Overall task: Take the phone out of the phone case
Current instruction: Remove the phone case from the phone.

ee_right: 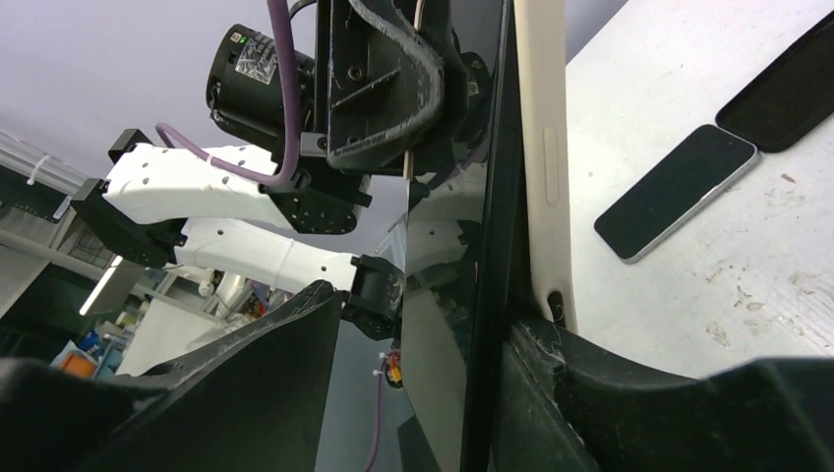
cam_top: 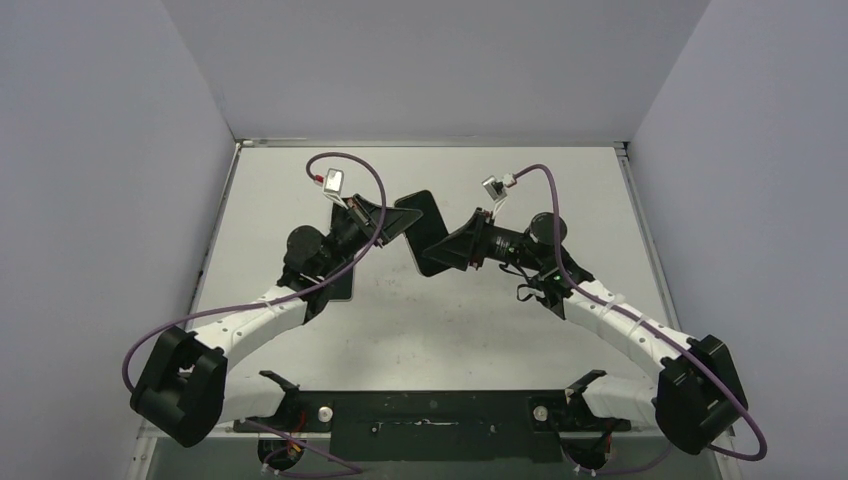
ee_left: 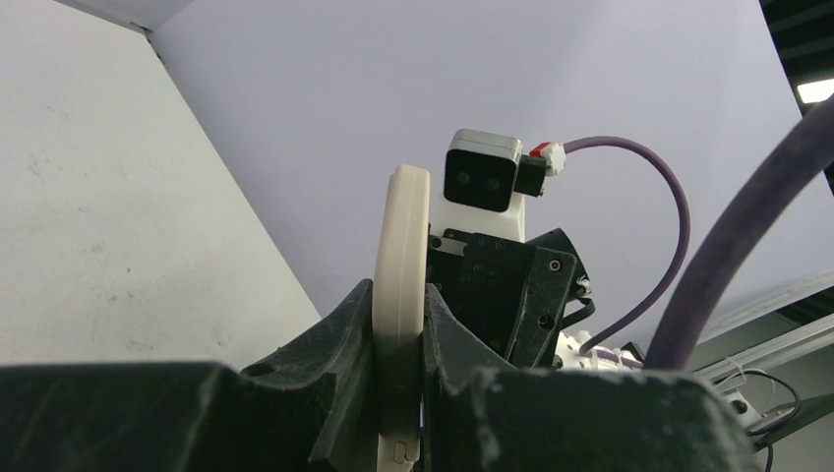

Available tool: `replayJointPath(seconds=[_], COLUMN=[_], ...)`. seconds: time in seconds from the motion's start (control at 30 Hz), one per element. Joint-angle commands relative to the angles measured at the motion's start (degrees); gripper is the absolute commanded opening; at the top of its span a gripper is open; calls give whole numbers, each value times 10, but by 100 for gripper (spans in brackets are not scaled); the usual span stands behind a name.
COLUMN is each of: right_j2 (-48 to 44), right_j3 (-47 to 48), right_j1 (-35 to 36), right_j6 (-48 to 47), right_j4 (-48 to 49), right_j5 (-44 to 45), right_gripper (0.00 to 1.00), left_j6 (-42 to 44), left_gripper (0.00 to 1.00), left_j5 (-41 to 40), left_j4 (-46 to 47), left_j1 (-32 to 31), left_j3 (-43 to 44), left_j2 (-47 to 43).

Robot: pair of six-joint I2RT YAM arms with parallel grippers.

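The phone [cam_top: 422, 232], a black slab in a cream phone case [ee_left: 400, 226], is held flat, screen up, above the middle of the table between both arms. My left gripper [ee_left: 400, 295] is shut on the case's edge, both fingers pressed to it. My right gripper [ee_right: 433, 310] straddles the other end. One of its fingers [ee_right: 590, 364] rests against the cream case back [ee_right: 541, 167]. The other finger [ee_right: 285, 344] stands apart from the glossy black screen [ee_right: 447, 324], with a clear gap. In the top view the left gripper [cam_top: 385, 225] and the right gripper [cam_top: 450, 250] face each other across the phone.
A second phone [ee_right: 679, 192] lies flat, screen up, on the white table [ee_right: 747, 285], beside a black case [ee_right: 782, 84]. In the top view a dark flat thing [cam_top: 340, 285] shows under the left arm. Grey walls close in the table on three sides.
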Motion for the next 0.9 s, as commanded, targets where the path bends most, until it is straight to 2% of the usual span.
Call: replayJointPath(seconds=[0.0,0.13,0.27,0.3,0.37,0.47,0.53,0.77,0.87], right_j2=[28,42,42,41,38,35,32,24,21], right_j3=[27,35,32,31,30,31,33,32,31], right_j1=[9,8,7,7,5,4,2,-4,-6], right_j6=[11,15,16,17,20,23,24,40,49], right_j4=[87,105,108,107,107,107,107,110,120], right_j5=[7,9,10,11,13,13,14,15,16], right_gripper=[51,40,25,20,11,2,0,0,0], left_j6=[-3,22,76,87,103,112,113,121,134], left_gripper=[0,0,0,3,15,31,41,64,69], left_j5=[25,31,25,24,21,21,21,21,21], left_j4=[97,90,26,14,-2,-9,-9,-12,-32], left_j1=[-51,-59,-54,-53,-49,-38,-28,1,10], left_j3=[25,29,32,33,30,25,20,3,-4], left_j2=[10,2,-26,-32,-42,-52,-57,-90,-105])
